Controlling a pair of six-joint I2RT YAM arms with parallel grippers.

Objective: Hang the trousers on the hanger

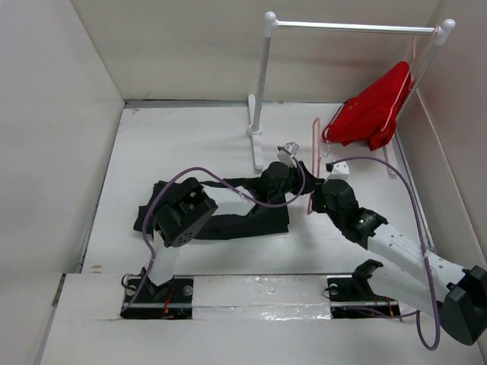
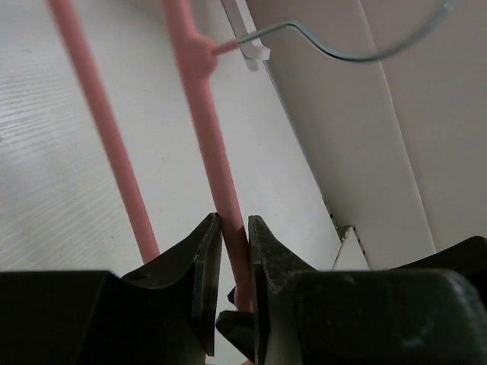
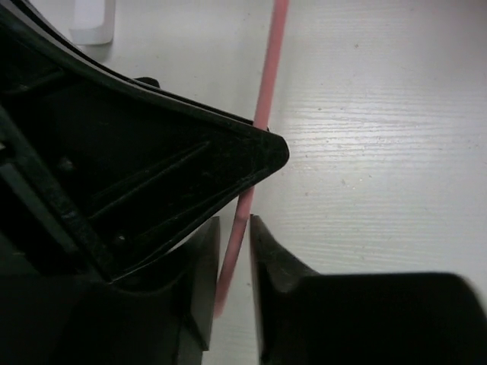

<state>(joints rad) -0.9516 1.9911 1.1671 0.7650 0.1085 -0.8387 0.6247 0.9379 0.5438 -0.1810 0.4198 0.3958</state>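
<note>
The left gripper is clamped on the hanger below its hook. The right gripper stands narrow around another bar, not gripping it. The hanger runs near-to-far, just right of the trousers, which lie under the left arm.
</note>
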